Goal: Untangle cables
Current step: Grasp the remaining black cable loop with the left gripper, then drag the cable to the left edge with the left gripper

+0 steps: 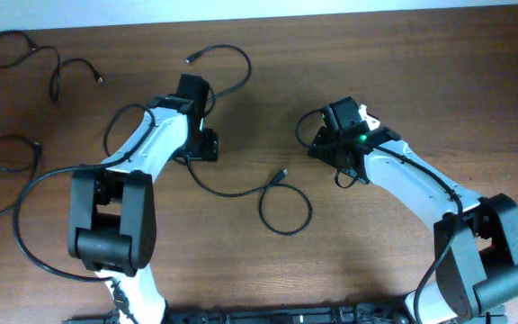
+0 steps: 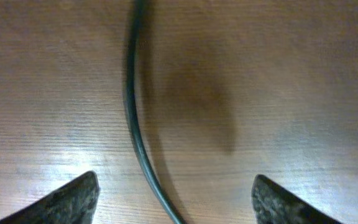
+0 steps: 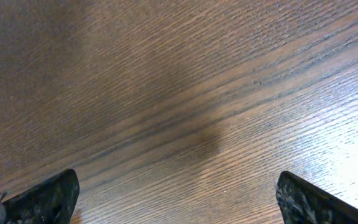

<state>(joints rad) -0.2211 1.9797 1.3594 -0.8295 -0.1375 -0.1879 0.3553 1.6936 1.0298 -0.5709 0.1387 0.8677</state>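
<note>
Two dark fingertips of the left gripper (image 2: 179, 200) fill the bottom corners of the left wrist view, set wide apart and holding nothing. Between them, nearer one fingertip than the other, a thin black cable (image 2: 129, 106) curves across the wooden table (image 2: 291, 74) from the top edge to the bottom (the view is slightly blurred, so whether the fingertips touch the wood cannot be told). In the right wrist view the right gripper (image 3: 179, 199) is also spread wide, over bare wood with no cable between its fingertips.

From overhead, both arms reach toward the middle of the table. The cable under the left gripper appears to be the one that trails to a small plug (image 1: 282, 174), just beside a loose loop (image 1: 262, 207) lying between the arms. Another stretch arcs beyond the left arm to a second plug (image 1: 190, 60). Farthest off, near the table's left edge, more cables (image 1: 31, 47) lie in slack curls, well apart from both grippers.

What could go wrong, as a judgement: the cable sits off-centre, so closing jaws may nudge it aside or catch it on a fingertip edge. A pull by the left gripper alone, with nothing pinning the other end, would likely drag the whole cord or tighten the loop. The robot's own thicker wires (image 1: 16, 220) lie close and could snag it.
</note>
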